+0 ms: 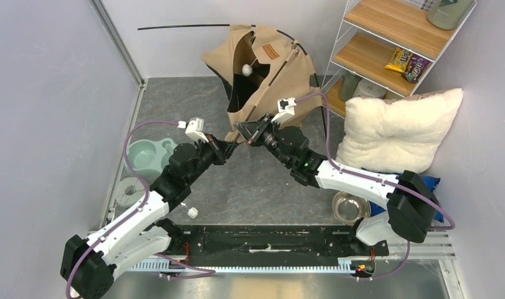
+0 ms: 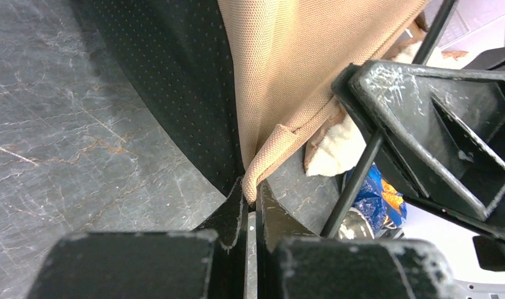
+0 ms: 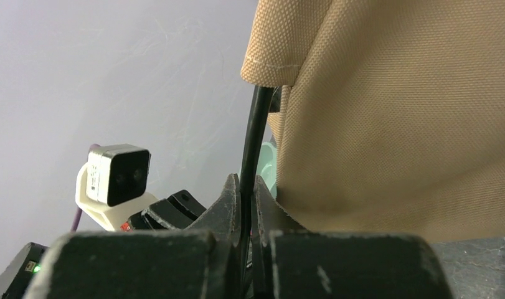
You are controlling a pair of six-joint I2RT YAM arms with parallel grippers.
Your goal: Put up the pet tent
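Pet tent (image 1: 271, 78) sits at the far centre of the grey stone-look floor (image 1: 250, 187). It is slumped and lopsided, peak leaning toward the far wall, with the dark arched doorway (image 1: 240, 87) turned left and near. Tan woven fabric up top, a brown label patch (image 1: 270, 51) on it, and a small white ball (image 1: 246, 70) hanging in the opening. A thin top pole (image 1: 181, 27) juts out of the peak and runs long and straight to the left along the far wall.

Both arms meet at the tent's near corner. The left gripper (image 2: 251, 200) is clenched on a tan fabric loop (image 2: 271, 156) at that corner, jaws pinched tight. The dotted black base (image 2: 175, 81) panel is just beside it. The right gripper (image 3: 246, 196) is clamped on the gripped pole (image 3: 254, 137), slim, smooth and black, which rises from the jaws up under a stitched fabric hem. From the left wrist, that pole crosses at a slant, right beside the loop.

Off to the right, a fluffy white pillow (image 1: 393, 128) is propped near a wire-and-wood shelf (image 1: 393, 37) holding snack packets (image 1: 408, 62). A pale green bowl (image 1: 147, 156) sits on the left and a steel bowl (image 1: 349, 207) at the near right.
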